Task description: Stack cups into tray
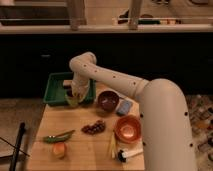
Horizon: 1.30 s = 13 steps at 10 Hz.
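Note:
A pale yellow-green cup [71,100] is at the front edge of the dark green tray [55,90], at the far left of the wooden table. My gripper [75,94] reaches down from the white arm right over the cup and seems to hold it at the tray's front rim. The arm covers part of the tray's inside.
A dark brown bowl [108,100] and a blue object [124,107] sit right of the tray. An orange bowl [128,128], grapes [93,128], a green pepper [57,136], an orange fruit [59,150], and a white-and-black item [127,154] lie toward the table's front.

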### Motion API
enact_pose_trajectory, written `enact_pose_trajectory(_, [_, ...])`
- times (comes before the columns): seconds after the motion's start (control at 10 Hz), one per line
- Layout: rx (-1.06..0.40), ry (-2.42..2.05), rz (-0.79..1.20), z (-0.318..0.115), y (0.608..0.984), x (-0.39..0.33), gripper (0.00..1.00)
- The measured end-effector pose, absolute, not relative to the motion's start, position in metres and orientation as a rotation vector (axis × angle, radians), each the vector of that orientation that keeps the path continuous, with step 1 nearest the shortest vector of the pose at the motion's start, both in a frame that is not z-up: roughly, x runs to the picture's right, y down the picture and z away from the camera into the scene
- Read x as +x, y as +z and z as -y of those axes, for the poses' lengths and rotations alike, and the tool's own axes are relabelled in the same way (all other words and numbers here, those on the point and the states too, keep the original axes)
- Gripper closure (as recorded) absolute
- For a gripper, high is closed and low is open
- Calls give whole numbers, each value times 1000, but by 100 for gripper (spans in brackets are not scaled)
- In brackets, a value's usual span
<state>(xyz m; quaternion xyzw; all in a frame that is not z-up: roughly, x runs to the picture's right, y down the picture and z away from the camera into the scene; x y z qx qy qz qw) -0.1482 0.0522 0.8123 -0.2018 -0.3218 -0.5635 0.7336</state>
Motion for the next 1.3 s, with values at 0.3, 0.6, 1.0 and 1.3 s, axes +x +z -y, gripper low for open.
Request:
enact_pose_trajectory(0.3, [-413, -1275, 704, -41, 797, -147, 100])
enact_pose_trajectory(0.6, [-393, -1302, 670, -25, 792, -143, 100])
enact_pose_trajectory(1.0, [-377, -1310, 639, -4, 808, -135, 100])
enact_pose_trajectory(1.3, [-374, -1312, 632, 9, 826, -128, 100])
